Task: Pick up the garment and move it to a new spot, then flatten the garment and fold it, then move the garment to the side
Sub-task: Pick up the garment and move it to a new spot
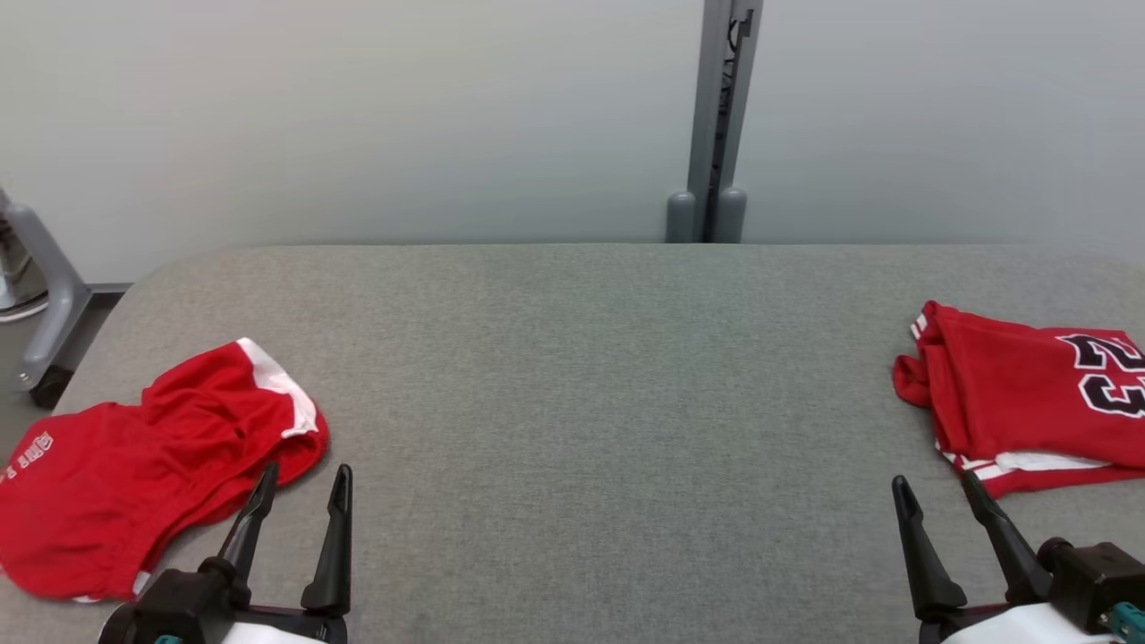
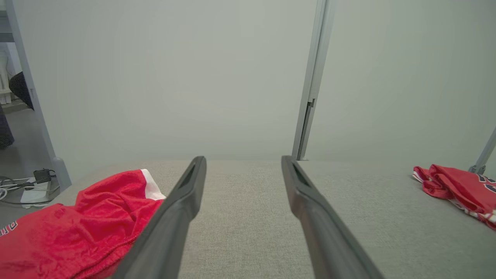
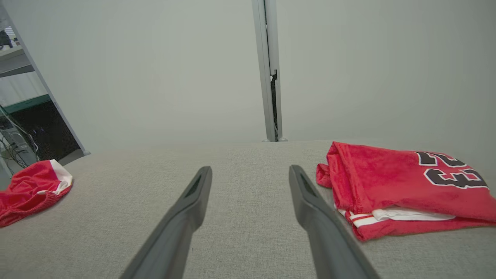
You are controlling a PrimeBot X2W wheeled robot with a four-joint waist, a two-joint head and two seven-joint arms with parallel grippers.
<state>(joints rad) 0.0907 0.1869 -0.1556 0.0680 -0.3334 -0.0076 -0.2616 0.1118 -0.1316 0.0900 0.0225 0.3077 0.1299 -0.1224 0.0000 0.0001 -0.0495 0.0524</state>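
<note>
The left tool hangs spread and empty by the edge of a crumpled red garment on the grey worktop, the right tool likewise spread near a folded red jersey.

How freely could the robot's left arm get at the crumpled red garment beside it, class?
Probably yes. The left gripper hovers with jaws open right at the edge of the crumpled red garment, and nothing lies between them on the table.
</note>
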